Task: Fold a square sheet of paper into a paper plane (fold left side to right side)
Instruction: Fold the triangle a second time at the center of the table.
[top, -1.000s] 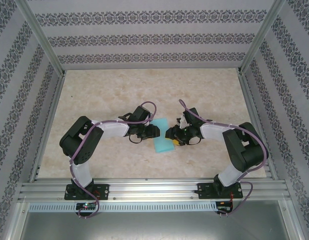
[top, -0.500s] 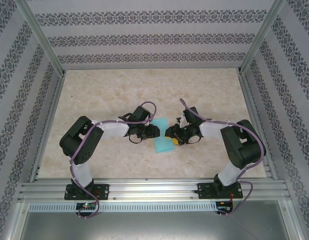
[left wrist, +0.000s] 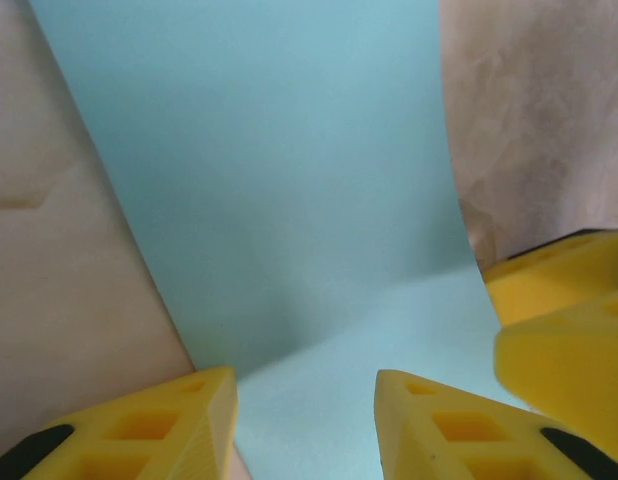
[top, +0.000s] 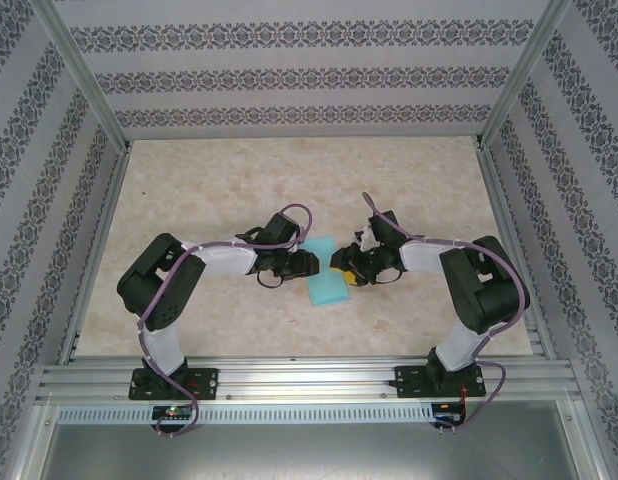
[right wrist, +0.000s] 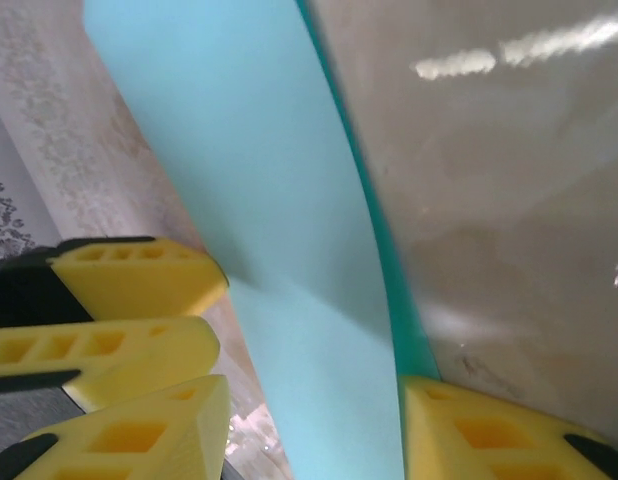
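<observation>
Two grippers meet nose to nose near the middle of the table (top: 239,180) in the top view. The left gripper (top: 307,263) is at the left edge of the sheet of paper (top: 326,290), the right gripper (top: 339,266) at its right edge. The sheet lies as a narrow turquoise strip running near-to-far, between and under both tips.

The top view can't resolve the jaw gaps; the wrist views do.
- Left wrist: its yellow fingers (left wrist: 139,435) stand partly spread, with turquoise paper showing in the gap and nothing pinched. A paler band crosses the paper's near part. The other gripper's yellow tips sit at the paper's right edge.
- Right wrist: jaws likewise parted, the strip running between them, no grip. A thin darker turquoise line runs along the strip's right side.
- Can't tell whether any tips press the paper down.

Versus a second ago, the right gripper has crept slightly left and away from the bases, and its elbow has shifted left too. The left arm and the strip look about unchanged.
</observation>
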### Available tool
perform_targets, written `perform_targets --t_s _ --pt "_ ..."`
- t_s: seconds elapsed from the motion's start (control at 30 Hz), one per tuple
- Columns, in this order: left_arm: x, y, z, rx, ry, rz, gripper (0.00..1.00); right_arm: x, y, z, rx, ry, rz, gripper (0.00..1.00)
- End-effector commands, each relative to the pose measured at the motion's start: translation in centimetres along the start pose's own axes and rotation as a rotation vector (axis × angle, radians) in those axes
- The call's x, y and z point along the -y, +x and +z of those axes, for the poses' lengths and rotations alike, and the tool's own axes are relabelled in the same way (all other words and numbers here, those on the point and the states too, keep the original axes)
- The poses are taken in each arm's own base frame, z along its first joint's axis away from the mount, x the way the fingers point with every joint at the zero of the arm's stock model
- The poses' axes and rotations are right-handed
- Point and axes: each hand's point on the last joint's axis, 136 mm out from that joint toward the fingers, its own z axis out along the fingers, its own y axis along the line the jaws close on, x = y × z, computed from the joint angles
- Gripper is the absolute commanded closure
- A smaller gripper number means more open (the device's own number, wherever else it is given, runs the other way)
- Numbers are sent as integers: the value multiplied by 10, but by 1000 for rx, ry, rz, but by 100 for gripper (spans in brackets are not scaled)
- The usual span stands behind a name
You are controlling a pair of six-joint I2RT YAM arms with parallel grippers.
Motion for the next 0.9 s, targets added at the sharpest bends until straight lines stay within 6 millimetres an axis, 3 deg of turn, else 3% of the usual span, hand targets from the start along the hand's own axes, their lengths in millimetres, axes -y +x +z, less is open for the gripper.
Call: perform_targets --t_s 0.0,0.3,0.53,0.7,0.87 --pt "13 -1 -8 31 27 47 58 -5 -11 1 31 -37 -13 53" --pt "22 -5 -15 55 53 64 55 -7 -18 0 31 -12 -21 54" --pt "34 -9 -42 132 59 159 51 -10 -18 -3 32 -14 -17 63" --pt "50 9 -57 171 1 320 48 -13 -20 -6 35 -21 -16 70" --pt "67 40 -52 157 -54 460 46 -15 -18 -10 30 -14 -13 72"
